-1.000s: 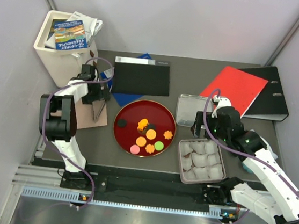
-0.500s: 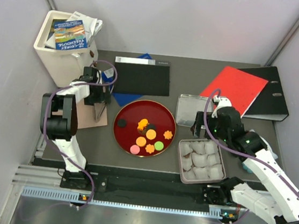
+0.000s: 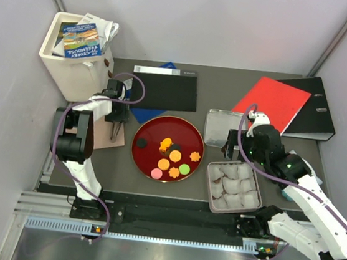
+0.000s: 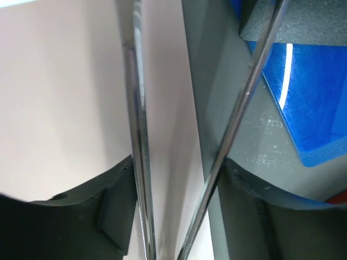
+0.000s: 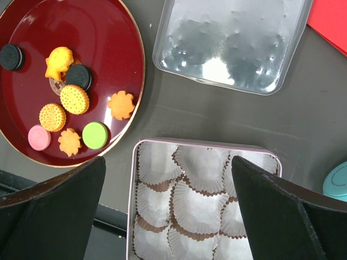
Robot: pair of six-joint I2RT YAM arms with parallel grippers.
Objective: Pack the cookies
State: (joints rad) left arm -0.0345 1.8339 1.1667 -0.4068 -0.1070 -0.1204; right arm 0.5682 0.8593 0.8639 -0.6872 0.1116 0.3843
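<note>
- left gripper straddles the tongs on the tan pad; pinched yet, cannot tell. best squeeze mid-length, lift level.
- right gripper spread wide above the tin.
- cookies sit on the red plate.

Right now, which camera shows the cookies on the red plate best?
The right wrist view: the cookies sit close, shapes and colours clear. The top view shows them tiny; the left wrist view shows none.
</note>
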